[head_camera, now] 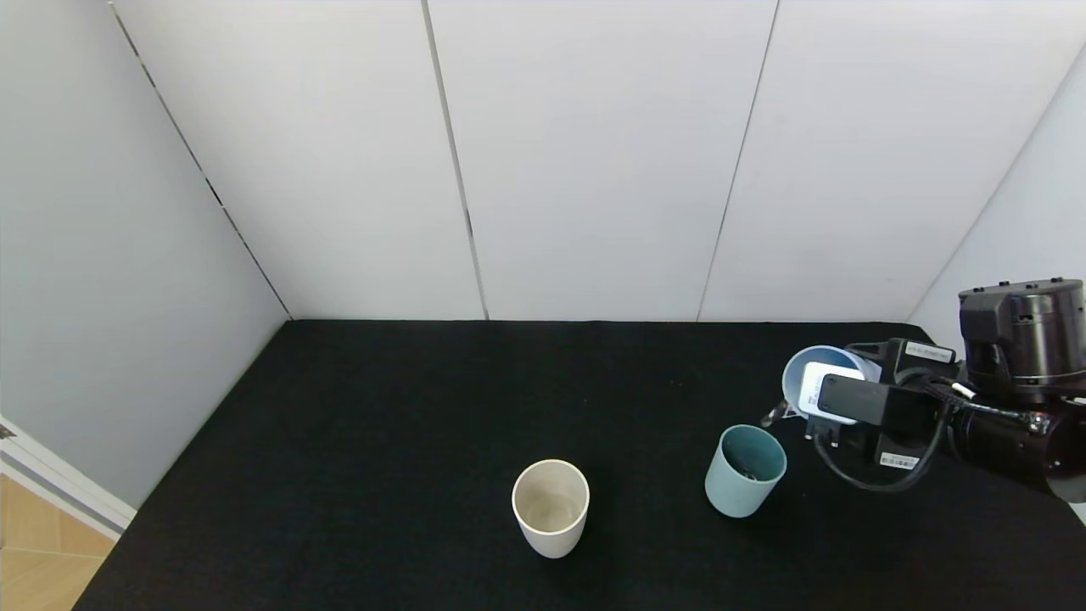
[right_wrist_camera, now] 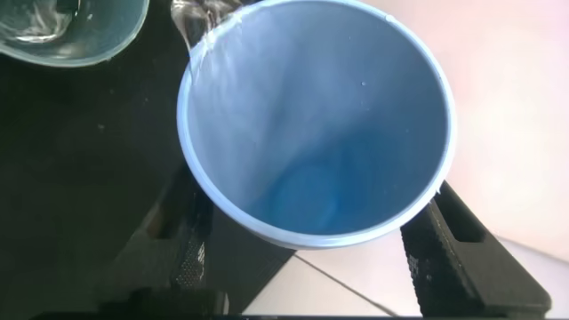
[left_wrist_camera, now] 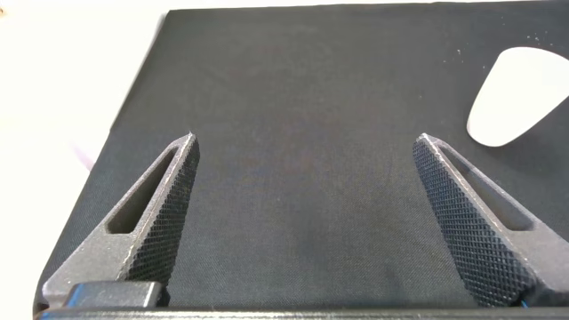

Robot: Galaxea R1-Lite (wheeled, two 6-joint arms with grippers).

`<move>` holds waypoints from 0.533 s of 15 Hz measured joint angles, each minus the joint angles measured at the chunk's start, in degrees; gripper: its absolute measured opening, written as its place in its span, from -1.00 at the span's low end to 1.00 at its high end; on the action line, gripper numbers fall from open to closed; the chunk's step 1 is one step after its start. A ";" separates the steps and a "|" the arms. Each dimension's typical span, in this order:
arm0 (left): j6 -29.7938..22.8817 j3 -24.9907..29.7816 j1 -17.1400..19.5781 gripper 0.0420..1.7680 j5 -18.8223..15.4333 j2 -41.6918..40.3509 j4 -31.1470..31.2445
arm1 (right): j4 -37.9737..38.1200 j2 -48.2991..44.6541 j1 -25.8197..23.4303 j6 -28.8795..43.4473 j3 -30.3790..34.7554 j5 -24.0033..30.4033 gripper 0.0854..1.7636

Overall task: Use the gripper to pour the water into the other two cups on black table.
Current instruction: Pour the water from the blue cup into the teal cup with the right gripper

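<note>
My right gripper (head_camera: 840, 406) is shut on a pale periwinkle-blue cup (head_camera: 797, 378) and holds it tipped on its side above the black table (head_camera: 424, 407), mouth towards the mint-green cup (head_camera: 745, 471). A thin glint of water (head_camera: 774, 416) leaves its lower lip just above and right of the green cup. In the right wrist view the fingers (right_wrist_camera: 182, 244) flank the blue cup (right_wrist_camera: 320, 133), water (right_wrist_camera: 200, 16) runs off its rim, and the green cup (right_wrist_camera: 71, 40) holds glinting water. The cream-white cup (head_camera: 551, 507) stands upright to the left. My left gripper (left_wrist_camera: 307, 160) is open and empty over the cloth.
White wall panels (head_camera: 594, 161) close the back and both sides of the table. A strip of wooden floor (head_camera: 34, 552) shows past the table's left edge. The cream cup also shows in the left wrist view (left_wrist_camera: 520, 93), off to one side of the left fingers.
</note>
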 joint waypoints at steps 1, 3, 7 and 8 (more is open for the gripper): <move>-0.02 0.00 0.00 0.94 0.00 0.00 -0.02 | 0.01 0.11 0.02 -0.91 -0.22 -0.04 0.39; -0.05 0.00 0.00 0.94 0.00 0.00 -0.02 | 0.11 0.28 0.02 -2.49 -0.66 -0.09 0.39; -0.02 0.00 0.00 0.94 0.00 0.00 -0.02 | 0.09 0.61 0.11 -5.05 -1.33 -1.18 0.39; -0.02 0.00 0.00 0.94 0.00 0.00 -0.02 | 0.11 0.63 0.11 -5.81 -1.43 -1.19 0.39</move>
